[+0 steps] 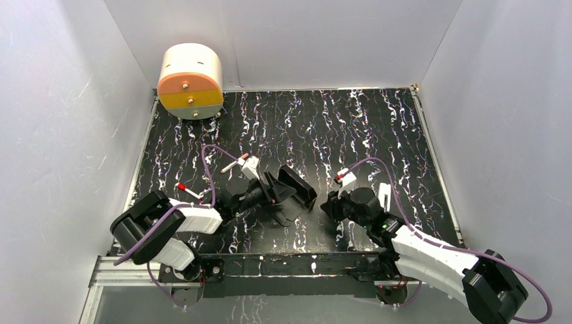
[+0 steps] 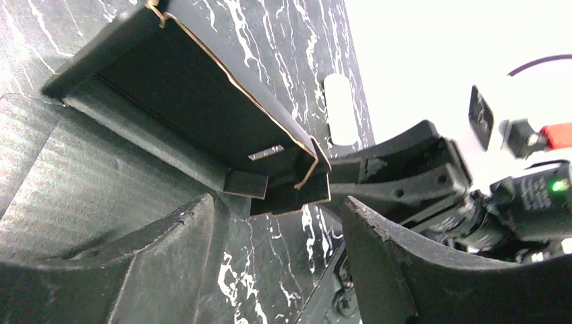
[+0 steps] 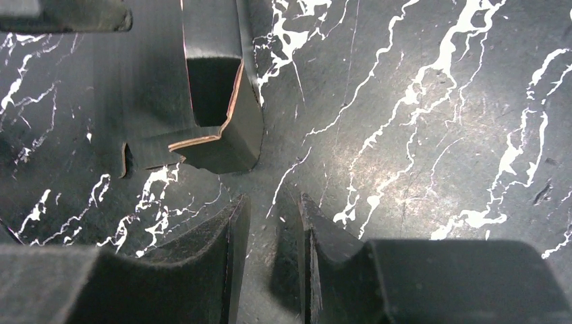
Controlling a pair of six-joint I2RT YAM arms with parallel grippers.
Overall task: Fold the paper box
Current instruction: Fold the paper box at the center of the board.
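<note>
Tabletop [image 1: 378, 121] black, white-veined; walls [image 1: 303, 40] white.

The left gripper [image 2: 276, 210], low and reaching inward, gapes wide. The right gripper [image 3: 273, 202], low and facing it, has its fingers only a narrow gap apart.

Matt thin-card paper box [image 1: 294, 190]

Overhead — wrist close-ups on paper box [image 1: 295, 187]
</note>
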